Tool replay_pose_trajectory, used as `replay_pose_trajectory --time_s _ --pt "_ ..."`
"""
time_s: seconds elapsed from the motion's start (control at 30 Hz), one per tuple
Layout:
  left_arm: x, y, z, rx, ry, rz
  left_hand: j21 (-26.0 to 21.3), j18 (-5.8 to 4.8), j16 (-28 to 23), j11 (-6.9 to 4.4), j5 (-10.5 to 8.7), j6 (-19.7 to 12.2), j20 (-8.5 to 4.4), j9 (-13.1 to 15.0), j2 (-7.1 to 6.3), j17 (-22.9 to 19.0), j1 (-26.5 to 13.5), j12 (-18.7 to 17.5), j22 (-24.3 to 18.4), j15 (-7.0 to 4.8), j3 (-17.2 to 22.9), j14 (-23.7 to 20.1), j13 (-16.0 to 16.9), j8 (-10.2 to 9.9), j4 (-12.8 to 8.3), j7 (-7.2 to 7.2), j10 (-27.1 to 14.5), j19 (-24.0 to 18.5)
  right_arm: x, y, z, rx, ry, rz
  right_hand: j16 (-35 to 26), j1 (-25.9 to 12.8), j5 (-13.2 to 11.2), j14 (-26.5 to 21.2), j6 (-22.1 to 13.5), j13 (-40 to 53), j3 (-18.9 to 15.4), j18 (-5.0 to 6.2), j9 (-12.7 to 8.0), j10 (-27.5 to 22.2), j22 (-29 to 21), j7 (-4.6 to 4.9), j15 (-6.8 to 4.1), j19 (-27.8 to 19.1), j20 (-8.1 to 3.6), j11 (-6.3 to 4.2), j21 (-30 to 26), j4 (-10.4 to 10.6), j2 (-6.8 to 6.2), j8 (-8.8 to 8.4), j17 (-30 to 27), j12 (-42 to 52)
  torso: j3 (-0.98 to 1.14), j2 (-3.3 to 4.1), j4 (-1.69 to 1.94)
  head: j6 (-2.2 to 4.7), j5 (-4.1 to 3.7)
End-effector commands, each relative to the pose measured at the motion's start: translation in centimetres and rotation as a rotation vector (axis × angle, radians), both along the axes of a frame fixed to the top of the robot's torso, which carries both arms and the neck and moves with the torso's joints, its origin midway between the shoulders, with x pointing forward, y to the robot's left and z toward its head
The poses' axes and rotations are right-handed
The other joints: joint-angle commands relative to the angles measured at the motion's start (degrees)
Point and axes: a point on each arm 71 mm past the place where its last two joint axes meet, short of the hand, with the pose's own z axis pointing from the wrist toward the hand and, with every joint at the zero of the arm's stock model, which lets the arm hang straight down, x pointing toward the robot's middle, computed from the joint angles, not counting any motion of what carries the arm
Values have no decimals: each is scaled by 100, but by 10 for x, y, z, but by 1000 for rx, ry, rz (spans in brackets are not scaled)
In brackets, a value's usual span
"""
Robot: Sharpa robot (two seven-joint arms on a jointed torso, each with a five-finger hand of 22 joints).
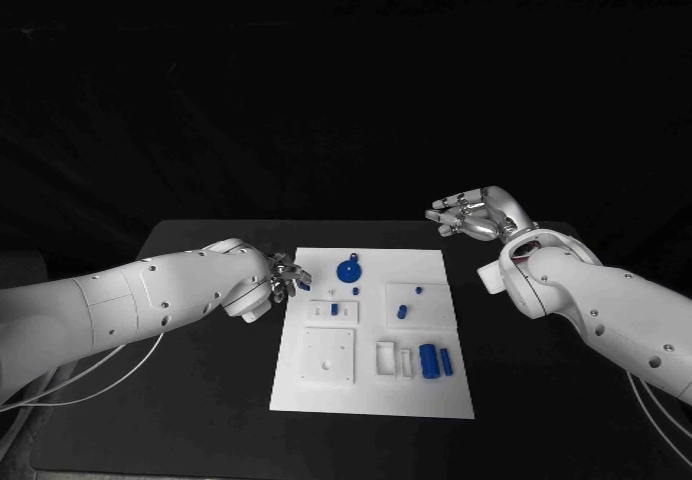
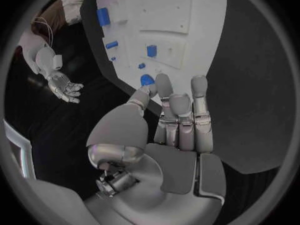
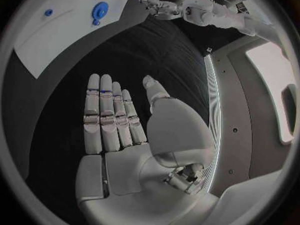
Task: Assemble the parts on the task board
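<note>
The white task board (image 1: 369,385) lies in the middle of the black table. On it are a round blue disc (image 1: 348,270), small blue pieces (image 1: 402,311) and two blue cylinders (image 1: 438,360). My left hand (image 1: 286,275) hovers at the board's upper left edge and pinches a small blue part (image 2: 147,80) between thumb and finger. In the left wrist view the other fingers (image 2: 199,87) point over the board (image 2: 187,15). My right hand (image 1: 473,215) is raised beyond the board's far right corner. Its fingers (image 3: 103,110) are loosely curled, holding nothing.
The board has raised white blocks and slots (image 1: 327,352) on its near half. Black table (image 1: 534,400) surrounds the board on both sides. In the right wrist view the disc (image 3: 99,10) and my left hand (image 3: 156,2) appear far off.
</note>
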Motion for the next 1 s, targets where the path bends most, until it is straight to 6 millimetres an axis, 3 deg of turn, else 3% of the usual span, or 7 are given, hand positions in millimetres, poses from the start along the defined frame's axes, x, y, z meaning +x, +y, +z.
replay_pose_trajectory --time_s 0.03,0.23,0.57,1.0 --pt "-2 -6 -2 14 -22 -9 15 67 -12 -53 31 512 -6 10 51 5 21 33 107 -10 217 27 -3 -17 -258 -470 264 28 0 2 0 1 -3 16 -17 -18 23 -45 -21 -10 -6 -18 -4 -23 -4 -1 13 -29 -8 -16 -15 26 -43 -7 -10 -25 -4 13 2 -8 1" --pt "-5 -13 -9 18 -7 -24 16 66 -26 -54 48 517 -9 17 51 23 13 36 105 -12 216 32 -3 -12 -262 -472 262 32 0 2 0 2 -3 17 -17 -22 35 -46 -21 -10 -3 -16 -4 -21 -4 -1 13 -29 -9 -17 -14 14 -31 -6 -11 -24 -2 19 -16 -7 1" --pt "-10 -19 -23 24 17 -30 17 65 -34 -55 59 517 -11 24 52 35 6 37 106 -14 220 34 -3 -7 -267 -474 263 34 -1 3 0 2 -3 18 -17 -22 35 -46 -21 -10 -3 -16 -4 -21 -4 -1 13 -29 -9 -17 -14 14 -31 -6 -11 -24 -6 31 -12 -35 -19" --pt "-10 -20 -28 44 17 -48 21 62 -50 -57 62 515 -15 34 56 70 -8 43 106 -17 230 41 5 -1 -288 -474 262 36 -1 3 -1 2 -2 19 -17 -22 35 -46 -21 -10 -3 -16 -4 -21 -4 -1 13 -29 -9 -17 -14 14 -31 -6 -11 -24 -6 31 -9 -60 -21"
